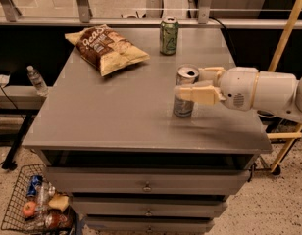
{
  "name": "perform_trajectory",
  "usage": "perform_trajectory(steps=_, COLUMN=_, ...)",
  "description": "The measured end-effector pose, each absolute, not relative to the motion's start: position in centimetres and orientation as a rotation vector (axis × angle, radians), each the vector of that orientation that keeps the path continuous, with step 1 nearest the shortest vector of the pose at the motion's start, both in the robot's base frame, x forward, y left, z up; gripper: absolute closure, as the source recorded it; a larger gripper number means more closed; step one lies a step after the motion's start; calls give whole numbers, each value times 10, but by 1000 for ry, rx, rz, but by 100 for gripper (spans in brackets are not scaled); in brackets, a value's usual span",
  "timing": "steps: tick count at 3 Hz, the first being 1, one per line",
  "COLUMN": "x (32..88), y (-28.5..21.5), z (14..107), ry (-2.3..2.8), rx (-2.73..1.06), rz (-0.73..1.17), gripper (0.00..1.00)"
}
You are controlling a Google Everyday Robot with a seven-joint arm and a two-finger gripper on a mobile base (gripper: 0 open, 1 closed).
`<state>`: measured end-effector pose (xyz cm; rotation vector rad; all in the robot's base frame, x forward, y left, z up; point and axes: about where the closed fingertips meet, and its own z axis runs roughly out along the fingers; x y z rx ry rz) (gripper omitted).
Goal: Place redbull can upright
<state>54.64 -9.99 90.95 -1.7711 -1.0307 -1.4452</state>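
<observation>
- The redbull can is being seen right of frame centre, standing on the grey table, long axis vertical.
- The gripper is reaching in from the right edge. Its fingers are being opened around the can's mid-body, one in front and one behind.
- The base is apparently being rested on the tabletop, so release is being judged as under way.

The gripper releases the redbull can at right; green can and chip bag block the back; left of the table is free.
</observation>
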Motion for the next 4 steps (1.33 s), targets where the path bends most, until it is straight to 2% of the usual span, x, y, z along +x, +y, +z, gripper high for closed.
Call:
perform_trajectory(steps=1, x=546, y=-98, z=910, ry=-1024, rx=-1771, rz=-1437, gripper=0)
perform_trajectory(steps=2, x=546, y=-98, z=910, ry=-1024, rx=-1771, rz=-1437, gripper=0)
perform_trajectory(steps=4, x=544, y=-133, z=901, ry=-1083, rx=-1963, rz=-1363, gripper=0)
